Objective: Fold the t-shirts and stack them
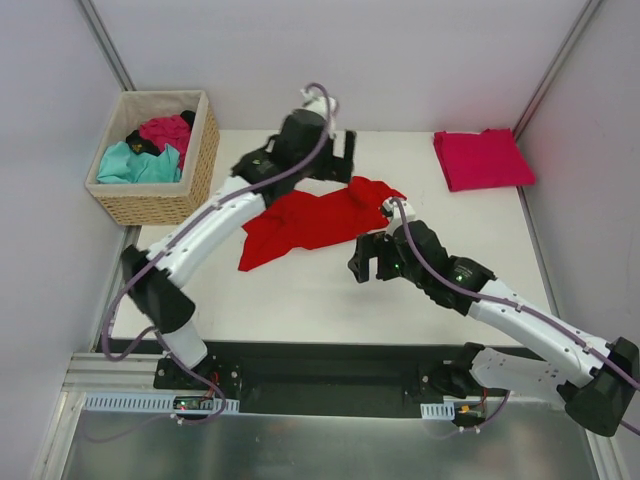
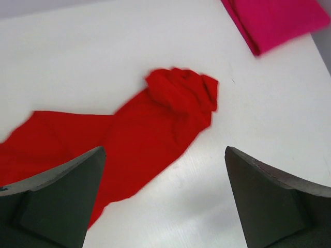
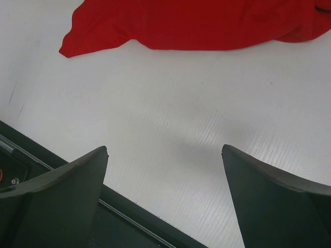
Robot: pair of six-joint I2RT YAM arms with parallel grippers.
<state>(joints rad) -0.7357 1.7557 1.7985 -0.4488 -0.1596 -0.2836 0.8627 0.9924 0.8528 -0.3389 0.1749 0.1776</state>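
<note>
Red t-shirt [image 1: 310, 222] lies crumpled across the middle of the table [image 1: 300, 300]. We hold the left gripper [image 2: 164, 150] spread above it and the right gripper [image 3: 164, 149] spread nearer the front edge. A folded crimson t-shirt [image 1: 483, 158] occupies the far right corner.

Left pincer [image 2: 164, 151], right pincer [image 3: 164, 149]: spread wide

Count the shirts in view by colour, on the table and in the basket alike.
Red shirt: 1, loose on the table
Crimson shirt: 1, folded, far right corner
Teal shirt: 1, in the basket
Magenta shirt: 1, in the basket
Black shirt: 1, in the basket, mostly hidden
Total: 5
</note>
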